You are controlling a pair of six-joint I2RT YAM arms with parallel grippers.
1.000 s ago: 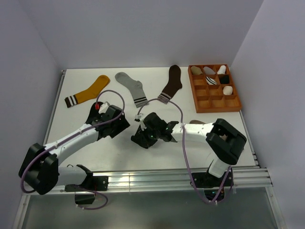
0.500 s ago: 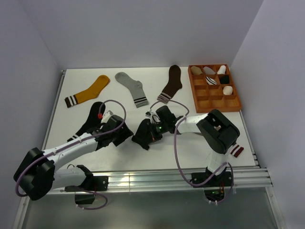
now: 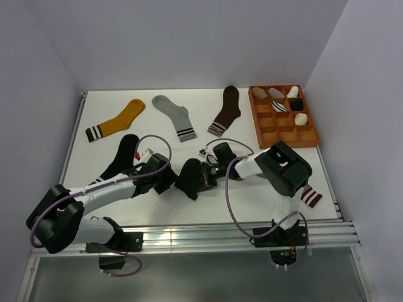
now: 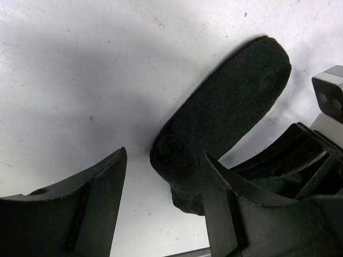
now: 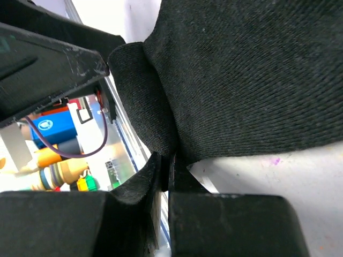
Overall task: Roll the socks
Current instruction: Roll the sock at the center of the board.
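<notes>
Meanwhile, rolled socks (image 3: 278,94) in tray (image 3: 284,145); right claw (image 5: 165,163) tight on sock (image 4: 225,101), left claw (image 4: 163,155) agape.

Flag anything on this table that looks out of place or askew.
A maroon-and-white striped cuff sticks out beside the right arm at the right edge of the table. The rest of that sock is hidden, and it lies apart from the others. The charcoal sock mid-table is bunched and only partly rolled.

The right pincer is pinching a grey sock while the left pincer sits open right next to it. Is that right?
Not quite. The right wrist view shows the right pincer pinching a black sock, not a grey one. The left pincer does sit open right next to it.
</notes>
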